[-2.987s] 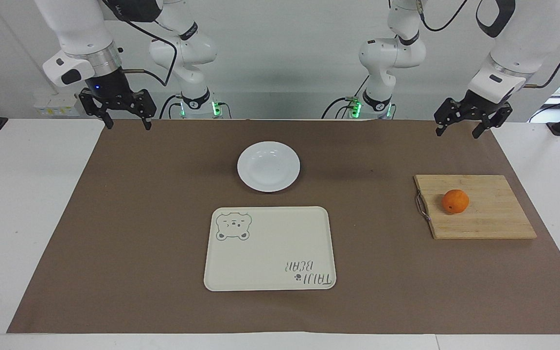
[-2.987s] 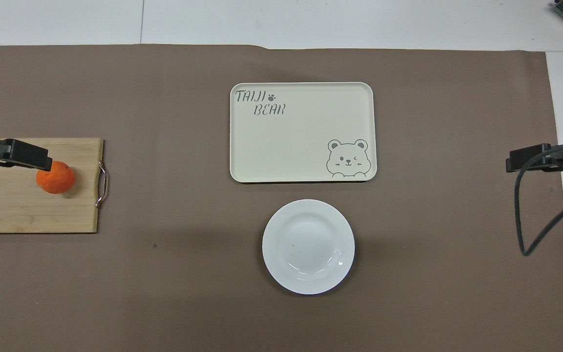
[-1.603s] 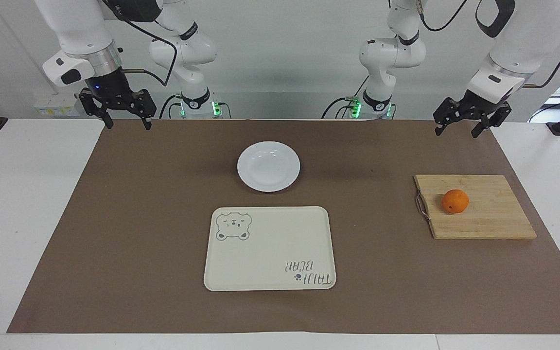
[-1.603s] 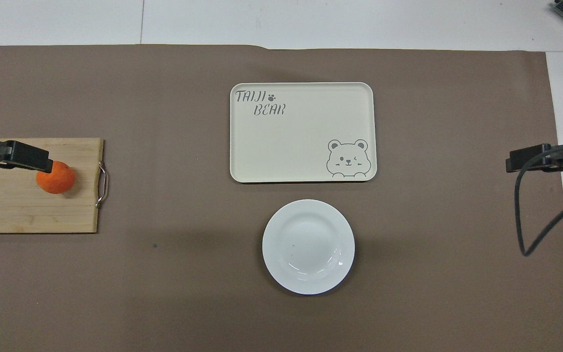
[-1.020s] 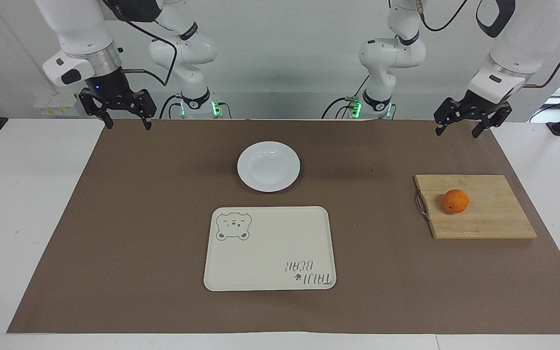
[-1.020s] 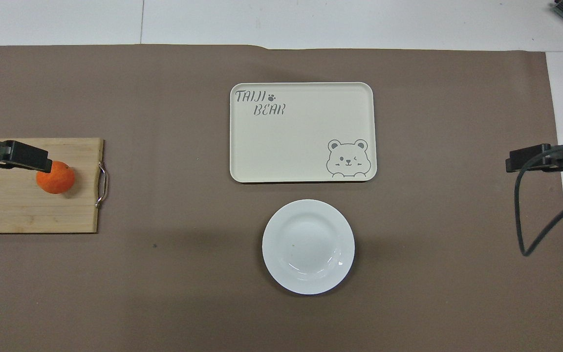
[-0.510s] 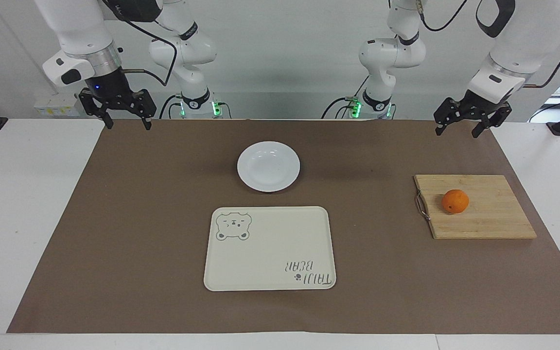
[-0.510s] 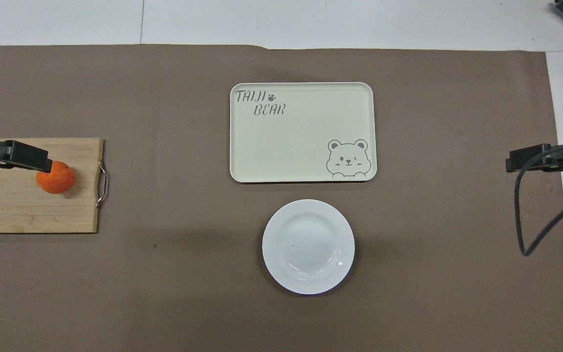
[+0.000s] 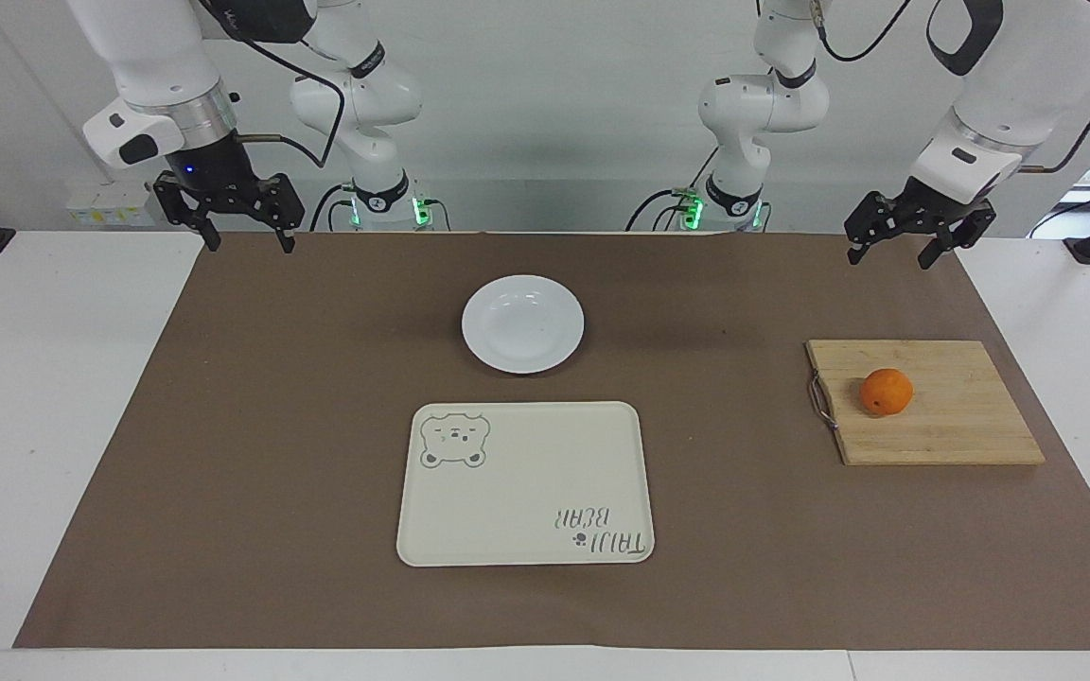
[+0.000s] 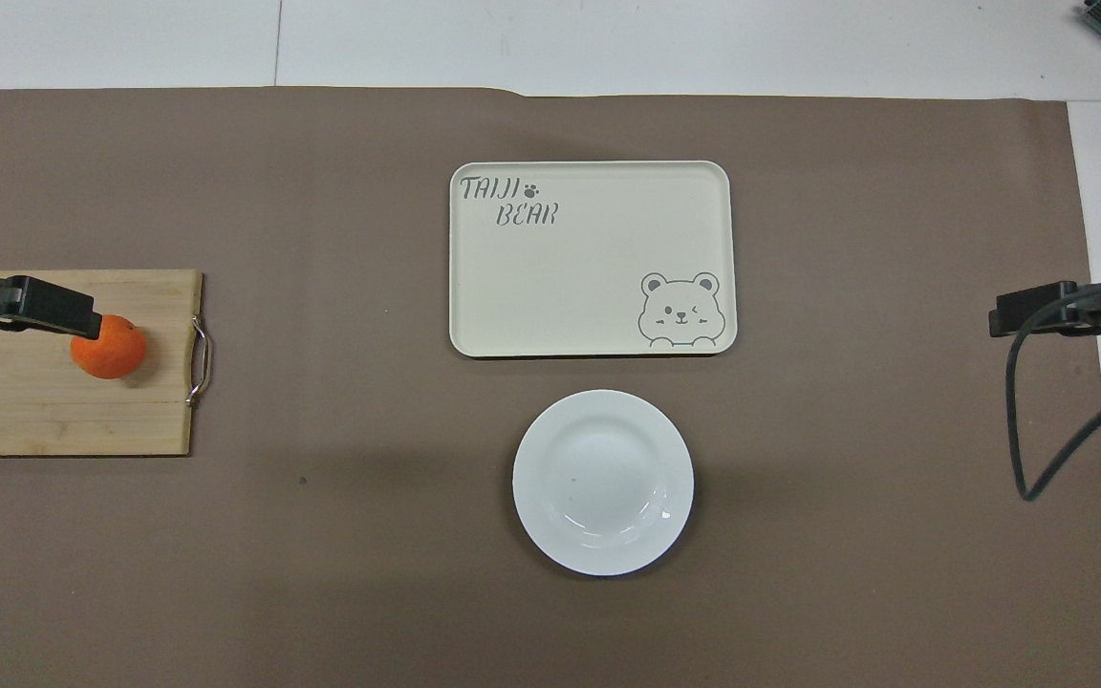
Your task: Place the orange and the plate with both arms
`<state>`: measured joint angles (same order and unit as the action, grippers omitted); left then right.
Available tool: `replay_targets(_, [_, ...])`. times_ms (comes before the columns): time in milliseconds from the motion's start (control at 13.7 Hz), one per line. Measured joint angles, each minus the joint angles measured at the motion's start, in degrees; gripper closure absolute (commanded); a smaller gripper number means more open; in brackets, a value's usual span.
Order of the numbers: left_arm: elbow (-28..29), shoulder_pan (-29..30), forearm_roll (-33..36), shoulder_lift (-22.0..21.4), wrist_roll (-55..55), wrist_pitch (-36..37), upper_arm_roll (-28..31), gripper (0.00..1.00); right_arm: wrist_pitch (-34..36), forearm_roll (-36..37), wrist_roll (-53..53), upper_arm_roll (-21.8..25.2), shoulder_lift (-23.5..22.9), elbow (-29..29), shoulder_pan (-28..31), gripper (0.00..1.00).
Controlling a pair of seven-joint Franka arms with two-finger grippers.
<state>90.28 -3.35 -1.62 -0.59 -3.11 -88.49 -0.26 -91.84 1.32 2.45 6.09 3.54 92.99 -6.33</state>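
The orange (image 9: 886, 391) sits on a wooden cutting board (image 9: 961, 430) toward the left arm's end of the table; it also shows in the overhead view (image 10: 111, 348). The white plate (image 9: 522, 323) lies empty on the brown mat in the middle, also seen in the overhead view (image 10: 602, 482). My left gripper (image 9: 890, 256) hangs open and empty, raised over the mat's edge at its own end, apart from the orange. My right gripper (image 9: 250, 243) hangs open and empty, raised over the mat's edge at the other end.
A cream rectangular tray (image 9: 526, 482) with a bear drawing lies empty beside the plate, farther from the robots; it also shows in the overhead view (image 10: 592, 258). The board has a metal handle (image 9: 819, 401) on the side toward the plate.
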Motion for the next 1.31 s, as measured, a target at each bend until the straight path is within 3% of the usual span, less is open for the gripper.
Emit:
replay_targets(656, [5.62, 5.32, 0.1, 0.06, -5.09, -6.77, 0.35, 0.0, 0.0, 0.0, 0.0, 0.0, 0.0, 0.0, 0.0, 0.0])
replay_targets(1311, [18.5, 10.46, 0.13, 2.4, -13.06, -23.8, 0.5, 0.0, 0.0, 0.0, 0.0, 0.0, 0.0, 0.0, 0.0, 0.0])
